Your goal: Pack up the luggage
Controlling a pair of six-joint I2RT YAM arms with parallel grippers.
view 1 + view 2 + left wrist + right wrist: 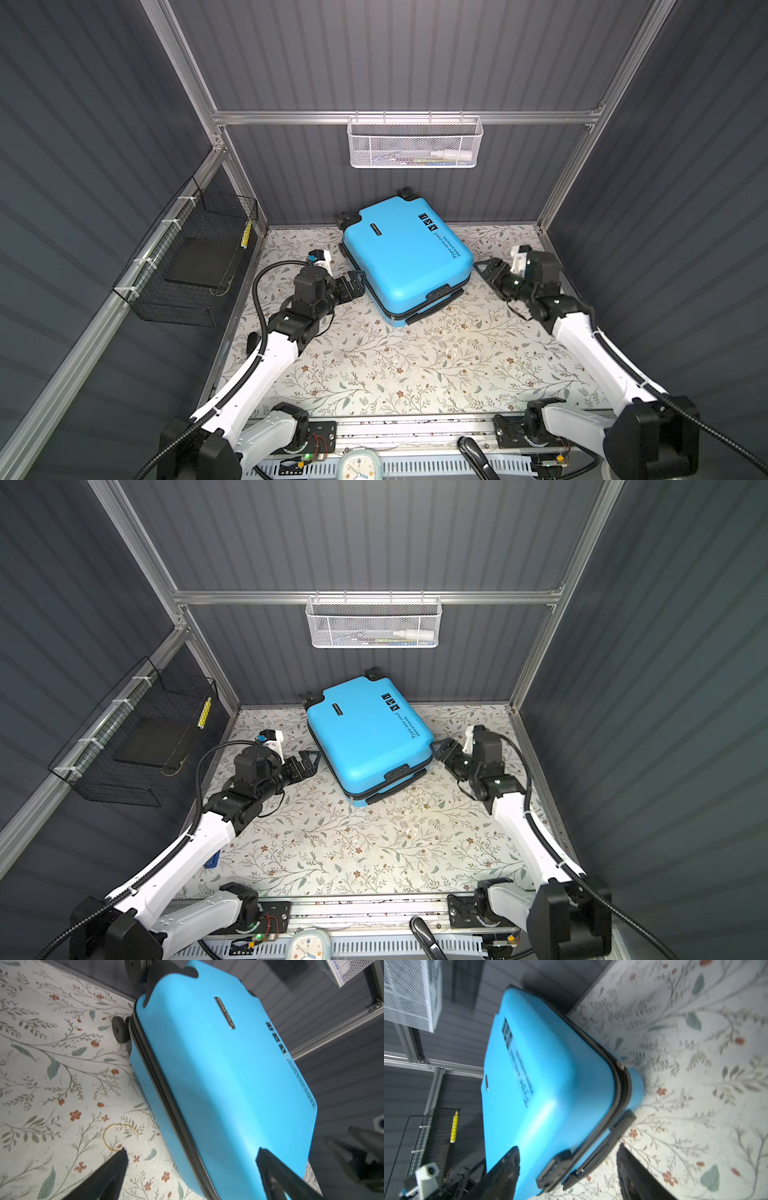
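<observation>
The luggage (407, 257) (370, 737) is a bright blue hard-shell suitcase that lies flat and closed on the floral table. Its black wheels (345, 218) point to the back wall, and its lock and handle (438, 293) face the front. My left gripper (355, 284) (309, 760) (192, 1151) is open beside the suitcase's left edge, with the zipper seam (166, 1088) between its spread fingers and nothing held. My right gripper (484, 268) (440, 748) (568, 1147) is open at the front right corner. The lock (554, 1169) shows between its fingers.
A white mesh basket (415, 143) with small items hangs on the back rail. A black wire basket (195, 257) on the left wall holds a dark flat thing and a yellow item (247, 235). A small clock (360, 465) stands at the front edge.
</observation>
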